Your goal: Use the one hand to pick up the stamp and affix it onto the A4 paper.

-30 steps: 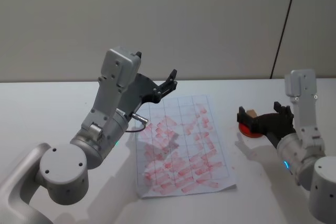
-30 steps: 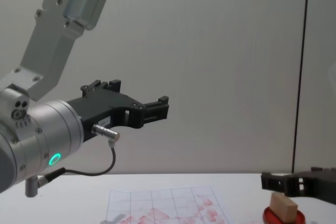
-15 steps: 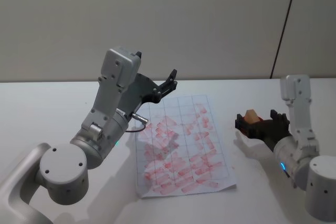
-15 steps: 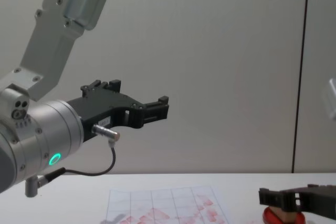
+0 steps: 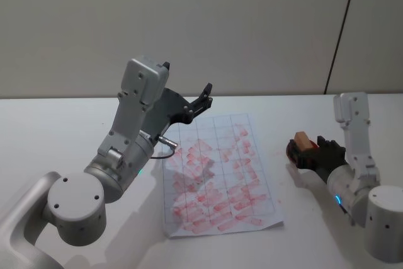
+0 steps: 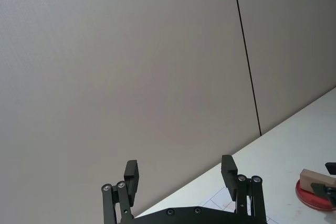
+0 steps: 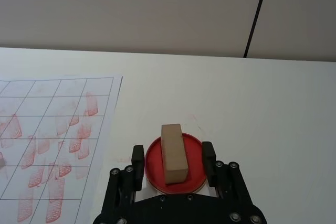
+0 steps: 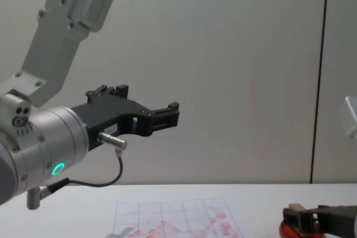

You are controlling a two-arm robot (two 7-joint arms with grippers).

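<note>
I see the right gripper point(image 7: 173, 153) down at the round red ink pad point(image 7: 195, 170), jaws wide and empty — the wooden stamp point(image 7: 173, 142) lies on the pad between them, untouched, beside the A4 paper point(image 7: 52, 124); left gripper point(image 6: 179, 167) parked, spread

Bare table point(image 5: 283, 118) runs between the A4 paper point(image 5: 217, 168) and the red ink pad point(image 7: 155, 165), where the right gripper point(image 7: 173, 155) flanks the stamp point(image 7: 174, 142); the left gripper point(image 5: 205, 96) hangs raised over the sheet's far left edge.
</note>
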